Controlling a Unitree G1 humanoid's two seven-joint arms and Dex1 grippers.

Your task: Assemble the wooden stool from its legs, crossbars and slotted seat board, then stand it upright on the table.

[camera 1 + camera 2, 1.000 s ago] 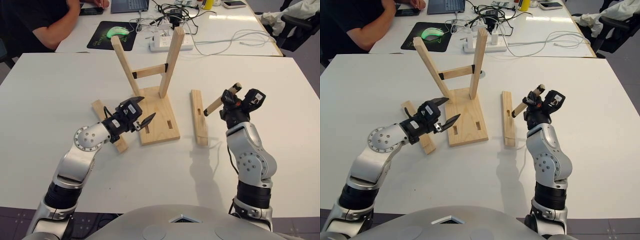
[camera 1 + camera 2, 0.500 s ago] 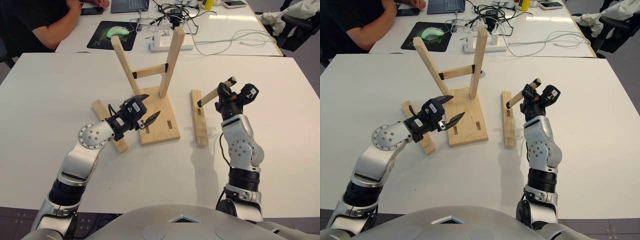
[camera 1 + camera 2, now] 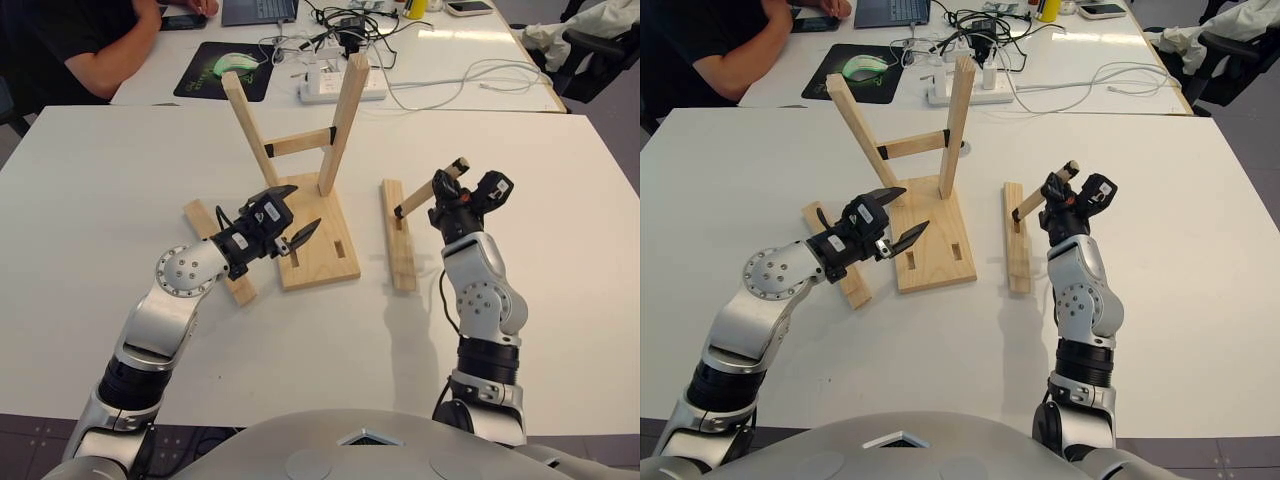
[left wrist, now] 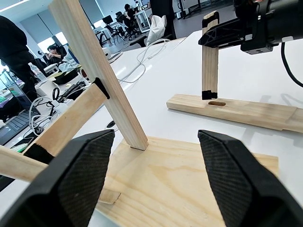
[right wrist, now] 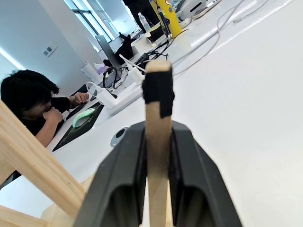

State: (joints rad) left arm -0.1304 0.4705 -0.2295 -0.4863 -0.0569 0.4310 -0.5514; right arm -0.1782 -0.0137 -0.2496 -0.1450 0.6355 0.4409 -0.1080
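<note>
My right gripper [image 3: 441,190] clamps the short black-tipped wooden crossbar [image 3: 415,201] near its upper end, just right of the pale slotted seat board [image 3: 322,248]. It looks light, stiff and smooth. My left gripper [image 3: 306,206] hovers wide open over that board.

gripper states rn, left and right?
Left gripper: open, empty, above the seat board.
Right gripper: shut on a crossbar.

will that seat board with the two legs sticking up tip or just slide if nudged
Pushed low, it probably slides: the seat board lies flat on the table, a broad base. Pushed high on the legs, it may tip, since they rise tall from its far end. The crossbar ties them, so it likely moves as one.
</note>
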